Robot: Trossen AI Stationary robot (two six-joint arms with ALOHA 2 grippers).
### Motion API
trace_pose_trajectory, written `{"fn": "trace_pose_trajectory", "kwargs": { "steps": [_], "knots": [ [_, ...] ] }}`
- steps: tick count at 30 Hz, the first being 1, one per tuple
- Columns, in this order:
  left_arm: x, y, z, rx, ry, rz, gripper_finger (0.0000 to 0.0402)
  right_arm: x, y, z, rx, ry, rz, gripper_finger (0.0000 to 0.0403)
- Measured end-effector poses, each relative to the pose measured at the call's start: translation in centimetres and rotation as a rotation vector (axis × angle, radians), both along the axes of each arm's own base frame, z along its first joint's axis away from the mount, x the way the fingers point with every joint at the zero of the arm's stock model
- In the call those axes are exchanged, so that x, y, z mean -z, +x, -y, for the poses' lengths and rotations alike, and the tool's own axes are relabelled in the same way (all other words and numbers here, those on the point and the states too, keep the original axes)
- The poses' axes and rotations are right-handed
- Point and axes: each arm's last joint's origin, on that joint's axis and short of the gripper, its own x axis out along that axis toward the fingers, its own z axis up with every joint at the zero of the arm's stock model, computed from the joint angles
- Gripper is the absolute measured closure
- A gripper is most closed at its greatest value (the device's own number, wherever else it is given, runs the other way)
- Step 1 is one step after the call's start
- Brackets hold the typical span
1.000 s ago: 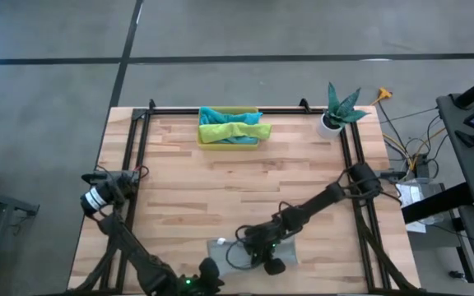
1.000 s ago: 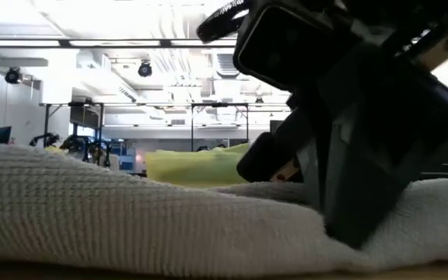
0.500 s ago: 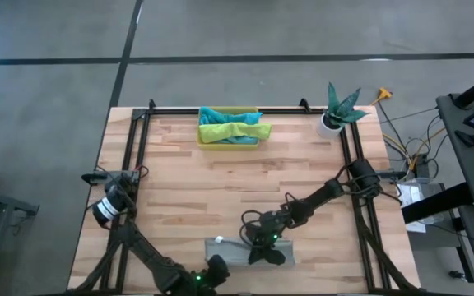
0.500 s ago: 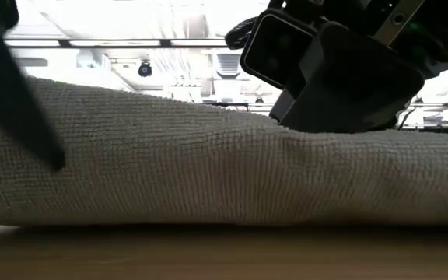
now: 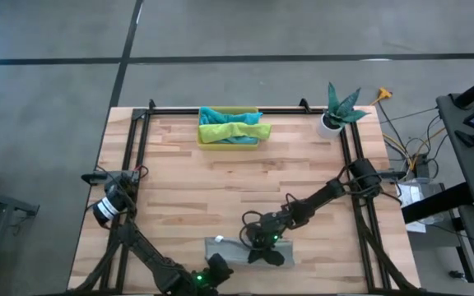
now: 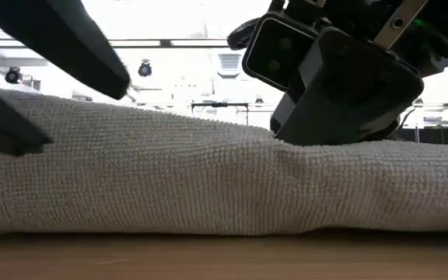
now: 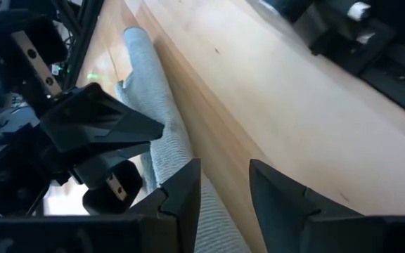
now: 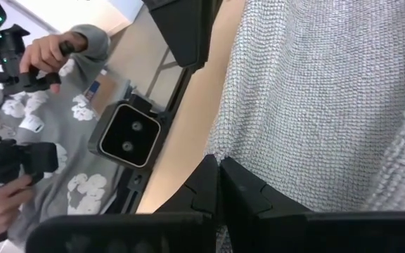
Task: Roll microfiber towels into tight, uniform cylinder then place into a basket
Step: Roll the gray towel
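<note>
Towel: grey towel (image 5: 235,251) lies as a low roll on the bench (image 5: 220,197), bottom centre of the high view.
Right claw (image 5: 257,253): fingers closed together, pressed down on the grey towel's right half.
Left claw (image 7: 223,193): at the towel's left end, bottom edge of the high view; fingers slightly apart, one finger on the towel, grip unclear.
Basket (image 5: 229,141): yellow, upper centre of the high view, holding teal, light blue and lime green towels.
Plant pot (image 5: 331,123): white, upper right.
Person: a hand (image 8: 44,56) holding a controller, upper left of the right wrist view.
</note>
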Motion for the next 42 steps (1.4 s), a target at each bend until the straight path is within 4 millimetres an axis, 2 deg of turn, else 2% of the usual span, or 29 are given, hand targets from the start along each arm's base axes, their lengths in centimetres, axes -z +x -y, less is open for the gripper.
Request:
{"fn": "trace_pose_trajectory", "kwargs": {
  "steps": [9,16,21,26,31,34,37,42],
  "knots": [
    [0.9,0.4,-1.2,-0.076,0.028,-0.018,0.0295,0.0,-0.4,-1.1,-0.026,-0.021,0.012,0.0394],
    [2.1,0.7,-3.1,-0.202,-0.052,-0.073,0.0295,0.0,-0.5,-1.3,-0.037,-0.03,0.019,0.0394],
    [2.5,0.8,-3.4,-0.224,-0.069,-0.074,0.0295,0.0,-0.6,-1.4,-0.043,-0.035,0.023,0.0394],
    [1.8,0.8,-2.8,-0.207,-0.081,-0.063,0.0295,0.0,-0.6,-1.4,-0.048,-0.034,0.022,0.0394],
    [-0.3,0.3,-1.9,-0.165,-0.094,-0.022,0.0295,0.1,-0.7,-1.4,-0.055,-0.041,0.018,0.0394],
    [-0.9,0.1,-1.7,-0.157,-0.062,0.002,0.0295,0.3,-0.7,-1.4,-0.072,-0.062,0.017,0.0394],
    [-1.1,0.1,-1.7,-0.154,-0.029,0.019,0.0295,0.3,-0.8,-1.5,-0.089,-0.081,0.028,0.0394],
    [-0.5,0.8,-2.9,-0.184,-0.003,0.0,0.0295,0.3,-0.8,-1.7,-0.096,-0.087,0.03,0.0394]
  ]
}}
